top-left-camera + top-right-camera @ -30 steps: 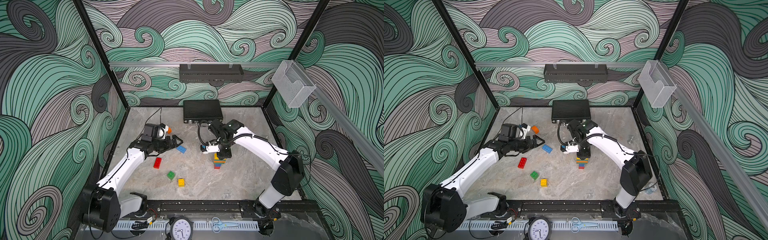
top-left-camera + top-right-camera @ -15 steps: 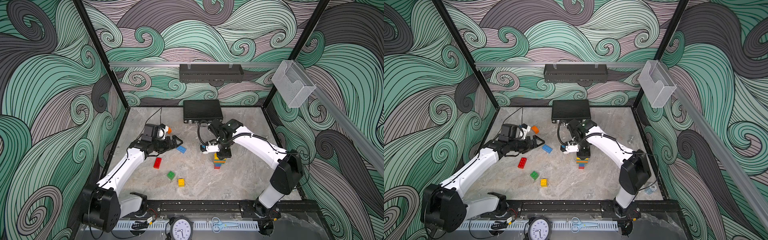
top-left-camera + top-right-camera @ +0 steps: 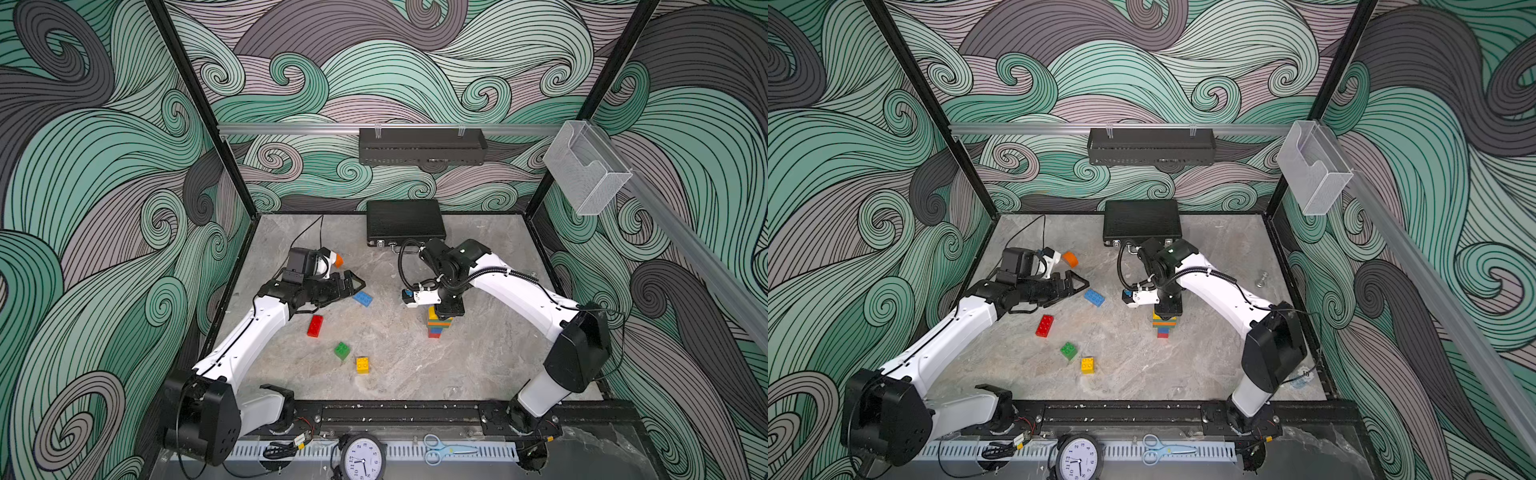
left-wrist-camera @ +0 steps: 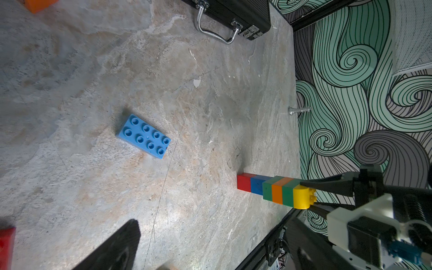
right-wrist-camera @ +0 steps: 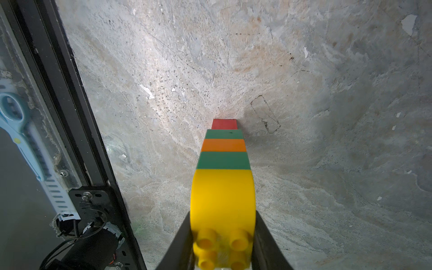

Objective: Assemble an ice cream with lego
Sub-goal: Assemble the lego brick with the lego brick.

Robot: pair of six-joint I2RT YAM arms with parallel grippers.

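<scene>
On the grey marbled tabletop [image 3: 415, 365], nothing is shifting over the last second: left of the lego tower [image 3: 436, 328], the left gripper [image 3: 352, 285] is hovering with jaws spread wide and empty, just beside the blue brick [image 3: 363, 298] and near the red brick [image 3: 315, 325]. At the tower's top, the right gripper [image 5: 222, 245] is staying clamped on the yellow half-round piece [image 5: 222, 198] capping 5 stacked bricks. It is probably seating that scoop, so the ice cream is nearing completion.
</scene>
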